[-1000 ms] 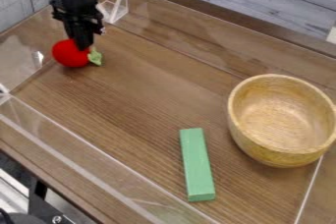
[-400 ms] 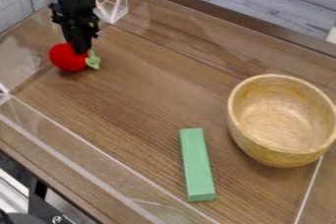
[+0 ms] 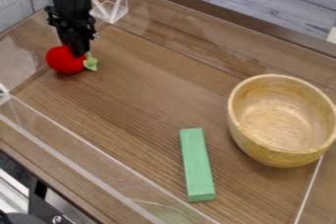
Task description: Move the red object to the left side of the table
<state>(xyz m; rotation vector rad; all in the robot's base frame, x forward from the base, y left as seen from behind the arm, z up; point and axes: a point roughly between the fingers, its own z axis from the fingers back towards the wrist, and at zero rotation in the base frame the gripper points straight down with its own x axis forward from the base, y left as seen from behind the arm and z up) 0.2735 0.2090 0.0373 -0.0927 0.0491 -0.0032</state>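
The red object (image 3: 59, 60), a small round red toy fruit with a green leafy tip (image 3: 90, 64), lies on the wood-grain table (image 3: 144, 81) at its far left, close to the clear left wall. My black gripper (image 3: 77, 49) points straight down, with its tips at the fruit's upper right edge just above the leaf. The dark fingers are too small and close together to show whether they grip the fruit or stand apart from it.
A round wooden bowl (image 3: 281, 119) stands at the right. A green rectangular block (image 3: 197, 163) lies near the front centre. Low clear acrylic walls (image 3: 27, 46) edge the tabletop, with a clear bracket (image 3: 116, 7) behind the gripper.
The red fruit and the gripper above it have crept slightly left and toward the front, nearer the left wall. The bowl and the green block have stayed put.
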